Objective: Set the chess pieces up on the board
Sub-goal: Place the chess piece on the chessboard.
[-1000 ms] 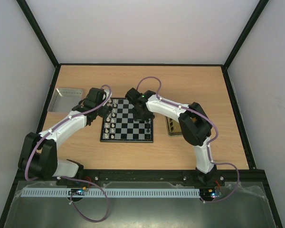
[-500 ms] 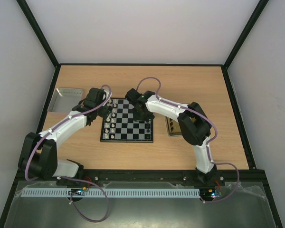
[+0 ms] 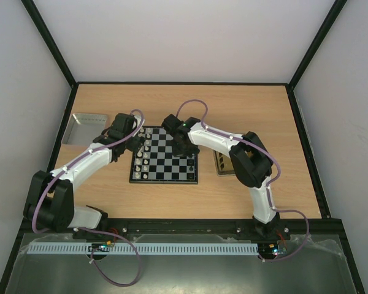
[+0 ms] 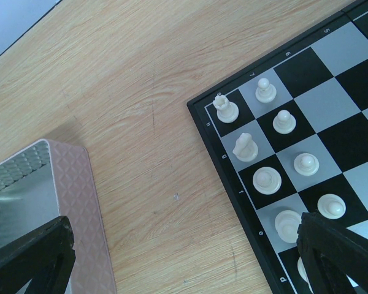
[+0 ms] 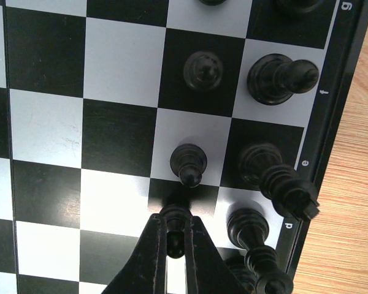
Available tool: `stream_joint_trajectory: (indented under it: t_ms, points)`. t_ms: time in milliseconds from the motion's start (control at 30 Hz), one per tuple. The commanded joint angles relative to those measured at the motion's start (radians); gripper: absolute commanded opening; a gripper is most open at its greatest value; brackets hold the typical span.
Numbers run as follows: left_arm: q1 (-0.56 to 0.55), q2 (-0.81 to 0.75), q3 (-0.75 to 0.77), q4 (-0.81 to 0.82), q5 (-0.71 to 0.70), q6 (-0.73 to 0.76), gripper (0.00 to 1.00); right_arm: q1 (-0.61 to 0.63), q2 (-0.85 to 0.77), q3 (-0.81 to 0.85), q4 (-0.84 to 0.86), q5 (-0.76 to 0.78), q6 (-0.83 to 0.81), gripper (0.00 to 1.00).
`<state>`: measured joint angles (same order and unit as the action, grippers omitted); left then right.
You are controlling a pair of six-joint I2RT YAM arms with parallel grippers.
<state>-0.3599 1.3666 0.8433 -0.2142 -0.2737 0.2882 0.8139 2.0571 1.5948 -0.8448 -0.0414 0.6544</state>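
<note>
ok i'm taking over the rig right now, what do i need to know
Grippers: left gripper has its jaws open and holds nothing, at the left edge of the board by the white pieces. The right gripper has its jaws shut on a black pawn among the black pieces.
Done: white pieces stand in two rows along the left edge, and black pieces gather along the right.
Left: probably set this pawn on its square, release, then check both sides for gaps.

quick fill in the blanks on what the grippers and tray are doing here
The right gripper is shut on a ___ chess piece.
The left gripper hangs ___, holding nothing.
In the top view the metal tray lies to the ___ of the board.
Missing words: black; open; left.
</note>
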Motion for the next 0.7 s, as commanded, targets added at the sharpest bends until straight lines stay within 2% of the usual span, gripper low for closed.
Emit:
stream_joint_trajectory:
  t_ms: [0, 667]
  points:
    - [-0.003, 0.000, -0.013, 0.013, -0.009, 0.011, 0.99, 0.007, 0.015, -0.008, -0.027, 0.023, -0.001, 0.02]
    - [-0.003, -0.001, -0.014, 0.013, -0.009, 0.011, 0.99, 0.007, 0.015, -0.036, -0.020, 0.011, -0.006, 0.11]
